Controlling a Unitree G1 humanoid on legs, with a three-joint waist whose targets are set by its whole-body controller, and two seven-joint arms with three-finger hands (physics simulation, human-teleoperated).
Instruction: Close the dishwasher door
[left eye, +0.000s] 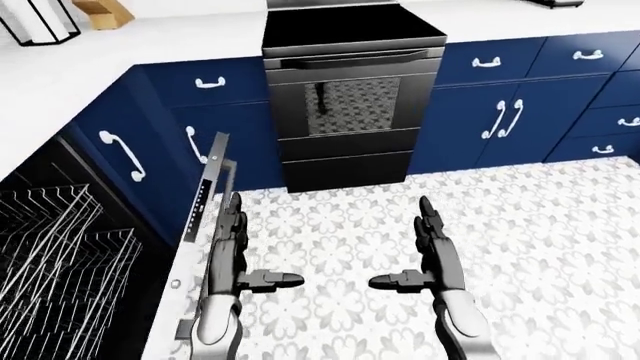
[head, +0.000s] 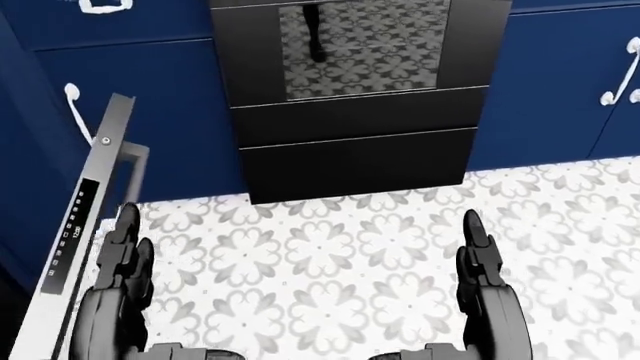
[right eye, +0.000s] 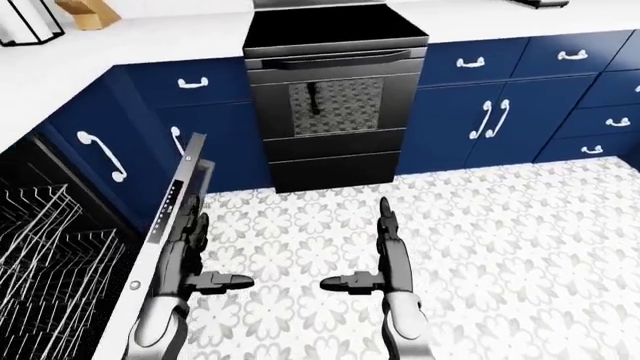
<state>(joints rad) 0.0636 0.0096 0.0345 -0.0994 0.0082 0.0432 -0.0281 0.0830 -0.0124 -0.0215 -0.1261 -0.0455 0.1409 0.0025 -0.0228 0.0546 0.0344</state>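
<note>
The dishwasher door (left eye: 200, 217) lies folded down and open at the left, its grey top edge with the control strip (head: 72, 225) facing me. Inside the dark dishwasher opening, wire racks (left eye: 50, 255) show at the left edge of the eye views. My left hand (left eye: 232, 240) is open, fingers straight, right beside the door's edge. My right hand (left eye: 432, 244) is open too, held over the patterned floor and apart from the door.
A black oven (left eye: 345, 97) stands in the blue cabinet run (left eye: 510, 112) at the top. More blue cabinets with white handles (left eye: 120, 154) flank the dishwasher. A white counter (left eye: 60, 67) carries a black wire stand and a wooden block. Patterned tile floor (left eye: 550, 247) spreads right.
</note>
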